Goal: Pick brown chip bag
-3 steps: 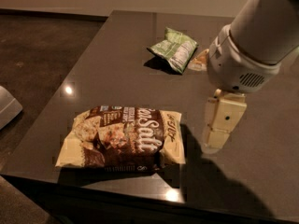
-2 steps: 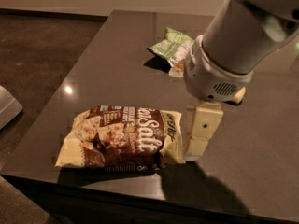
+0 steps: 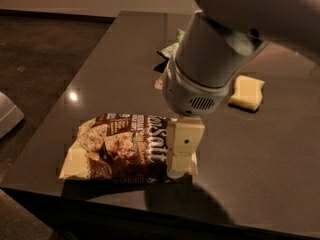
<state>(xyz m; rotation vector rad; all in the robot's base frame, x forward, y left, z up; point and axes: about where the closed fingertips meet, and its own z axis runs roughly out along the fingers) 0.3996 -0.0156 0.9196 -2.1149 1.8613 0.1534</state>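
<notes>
The brown chip bag (image 3: 120, 146) lies flat near the front edge of the dark table (image 3: 260, 149), dark brown in the middle with cream ends and white script lettering. My gripper (image 3: 182, 156) hangs from the large grey arm and sits over the bag's right end, covering it. Only one cream finger face shows from this side.
A green-and-white bag (image 3: 172, 46) lies behind the arm, mostly hidden by it. A pale yellow sponge-like block (image 3: 246, 92) lies to the right of the arm. The table's front edge runs just below the chip bag. A pale object (image 3: 7, 115) sits off the table at far left.
The arm has swung left and forward: the gripper moved from the table right of the bag to over the bag's right end. The bag has not moved.
</notes>
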